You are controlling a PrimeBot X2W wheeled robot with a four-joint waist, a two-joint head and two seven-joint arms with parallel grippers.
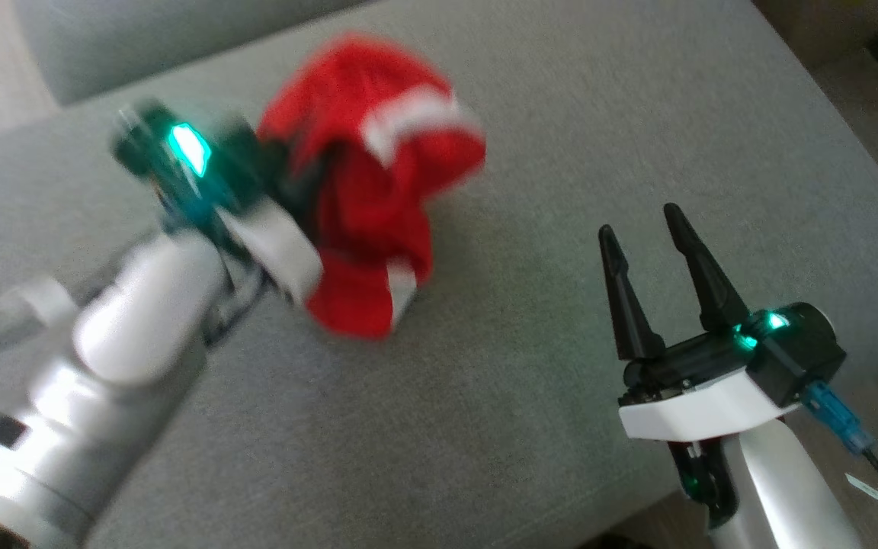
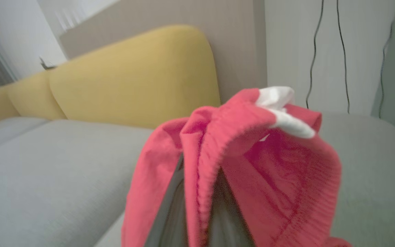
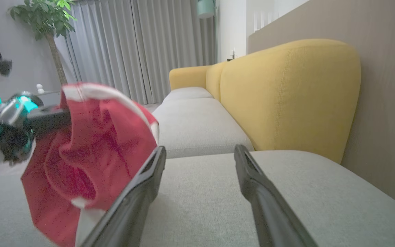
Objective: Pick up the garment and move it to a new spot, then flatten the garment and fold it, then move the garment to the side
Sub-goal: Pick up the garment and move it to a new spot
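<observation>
A red garment (image 1: 366, 183) with white stripes hangs bunched in the air above the grey sofa seat (image 1: 530, 137), blurred by motion. My left gripper (image 1: 298, 191) is shut on it, its fingers buried in the cloth. In the left wrist view the red garment (image 2: 238, 171) drapes over the fingers and hides their tips. My right gripper (image 1: 641, 240) stands open over the seat to the right, apart from the cloth, with nothing between its fingers. In the right wrist view the garment (image 3: 87, 157) hangs left of the open gripper (image 3: 201, 151), with the left gripper's wrist beside it.
Yellow backrest cushions (image 3: 286, 96) run along the sofa's far side against a beige wall (image 3: 389, 103). Grey curtains (image 3: 142, 44) and a potted plant (image 3: 43, 17) stand beyond. Black cables (image 2: 327, 55) hang on the wall. The seat's front edge (image 1: 637, 511) lies by my right arm.
</observation>
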